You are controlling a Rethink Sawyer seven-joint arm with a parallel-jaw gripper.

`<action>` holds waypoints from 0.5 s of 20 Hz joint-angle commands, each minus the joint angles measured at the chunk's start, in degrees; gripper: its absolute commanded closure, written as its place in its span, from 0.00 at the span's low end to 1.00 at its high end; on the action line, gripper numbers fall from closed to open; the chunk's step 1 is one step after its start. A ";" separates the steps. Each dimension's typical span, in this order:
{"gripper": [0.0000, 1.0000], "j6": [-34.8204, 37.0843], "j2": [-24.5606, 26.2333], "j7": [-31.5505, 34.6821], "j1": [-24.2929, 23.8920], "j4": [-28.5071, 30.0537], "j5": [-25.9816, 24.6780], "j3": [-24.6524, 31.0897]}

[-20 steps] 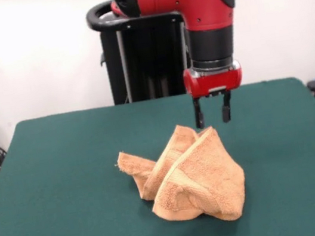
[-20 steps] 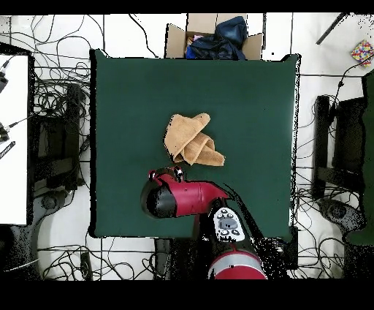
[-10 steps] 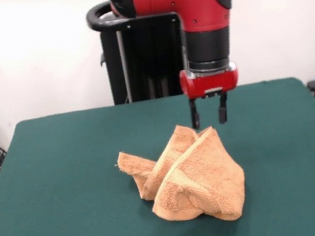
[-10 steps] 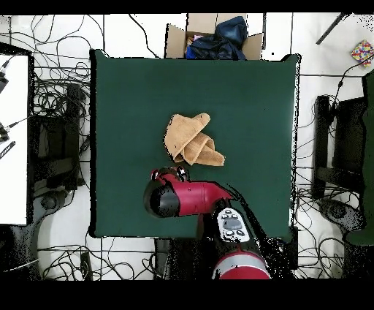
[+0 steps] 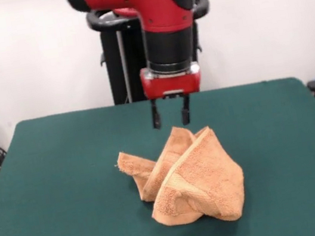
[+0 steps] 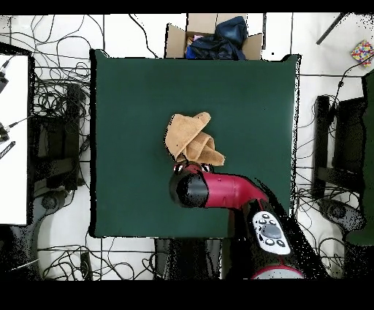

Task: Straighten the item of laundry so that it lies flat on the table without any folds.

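Note:
The item of laundry point(image 5: 188, 176) is an orange-tan terry towel, bunched and folded into a peaked heap near the middle of the dark green table point(image 5: 60, 189). From above, the item of laundry point(image 6: 191, 137) shows as a crumpled heap with overlapping flaps on the table point(image 6: 131, 95). My gripper point(image 5: 171, 115) hangs open just above and behind the towel's upper fold, empty, with its two dark fingers apart. In the overhead view the red arm covers the gripper at the towel's near edge.
A cardboard box point(image 6: 213, 38) with dark cloth stands beyond the table's far edge in the overhead view. Cables lie on the floor all around the table. The black pedestal point(image 5: 130, 62) rises behind the table.
The gripper has swung left in the front view, from beside the towel's right peak to above its upper fold. It stays open. The towel has not moved.

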 commanded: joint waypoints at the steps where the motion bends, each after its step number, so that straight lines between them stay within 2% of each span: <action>1: 0.00 8.79 -0.86 -1.44 -1.38 -7.37 -0.44 6.98; 10: 0.00 7.24 -0.96 1.06 -0.68 -5.88 -1.00 7.23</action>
